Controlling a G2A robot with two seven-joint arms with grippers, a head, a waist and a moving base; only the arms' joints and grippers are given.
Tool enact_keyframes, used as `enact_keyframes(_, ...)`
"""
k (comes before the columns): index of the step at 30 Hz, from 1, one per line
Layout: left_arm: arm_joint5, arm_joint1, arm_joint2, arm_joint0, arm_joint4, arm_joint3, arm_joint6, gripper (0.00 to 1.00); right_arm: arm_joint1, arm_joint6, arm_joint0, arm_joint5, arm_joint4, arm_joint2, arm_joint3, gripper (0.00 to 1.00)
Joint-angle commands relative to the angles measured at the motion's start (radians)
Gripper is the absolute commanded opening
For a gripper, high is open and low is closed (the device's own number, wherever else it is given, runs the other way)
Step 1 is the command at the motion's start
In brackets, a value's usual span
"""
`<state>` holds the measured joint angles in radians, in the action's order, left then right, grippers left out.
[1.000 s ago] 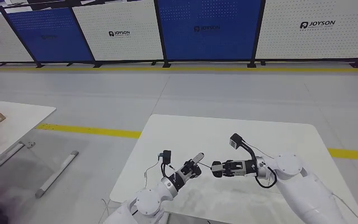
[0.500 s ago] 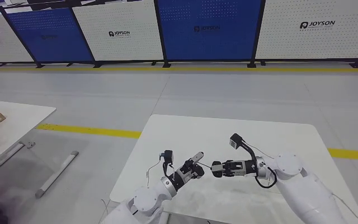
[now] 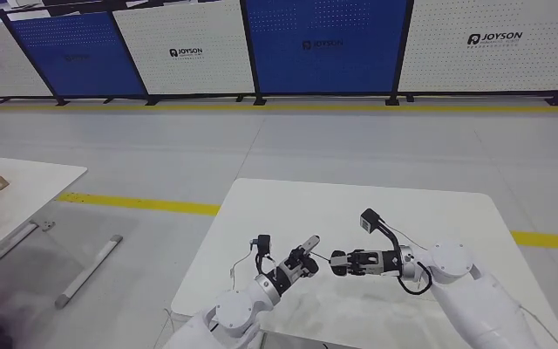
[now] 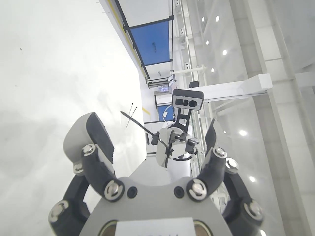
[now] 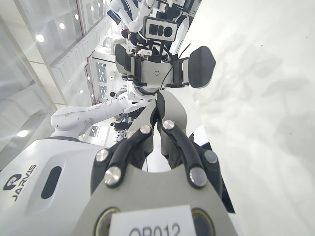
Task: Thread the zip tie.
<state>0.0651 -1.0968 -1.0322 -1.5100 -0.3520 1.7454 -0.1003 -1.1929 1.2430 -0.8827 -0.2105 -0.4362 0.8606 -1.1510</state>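
Right tool tight on zip tie

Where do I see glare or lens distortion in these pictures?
Left wrist view: table washed out to near-white, ceiling lamps blooming; right wrist view: lamps glare too, and wall lines bow from the wide lens; top view: even light, no glare.

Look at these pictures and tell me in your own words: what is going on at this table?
A two-armed robot is working on threading a zip tie above a white table. The right gripper is shut on the black zip tie and holds it in the air, with one end sticking out towards the other arm. The left gripper faces it close by, fingers open and holding nothing. Whether the tail has entered the tie's head is too small to tell.
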Motion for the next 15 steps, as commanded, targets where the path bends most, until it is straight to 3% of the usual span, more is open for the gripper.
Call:
enact_keyframes(1, 0.001, 0.000, -0.001, 0.000, 0.000, 0.000, -0.001, 1.00, 0.000, 0.000, 0.000, 0.000, 0.000, 0.000, 0.000, 0.00)
enact_keyframes(5, 0.009, -0.001, -0.002, 0.000, -0.004, 0.001, -0.001, 1.00, 0.000, 0.000, 0.000, 0.000, 0.000, 0.000, 0.000, 0.00)
enact_keyframes(11, 0.057, 0.002, -0.026, -0.016, 0.004, 0.001, -0.034, 1.00, 0.000, 0.000, 0.000, 0.000, 0.000, 0.000, 0.000, 0.00)
enact_keyframes(12, 0.058, 0.002, -0.027, -0.018, 0.008, 0.002, -0.037, 0.78, 0.000, 0.000, 0.000, 0.000, 0.000, 0.000, 0.000, 0.00)
enact_keyframes(15, 0.048, 0.003, -0.029, -0.020, 0.004, 0.000, -0.071, 0.47, 0.000, 0.000, 0.000, 0.000, 0.000, 0.000, 0.000, 0.00)
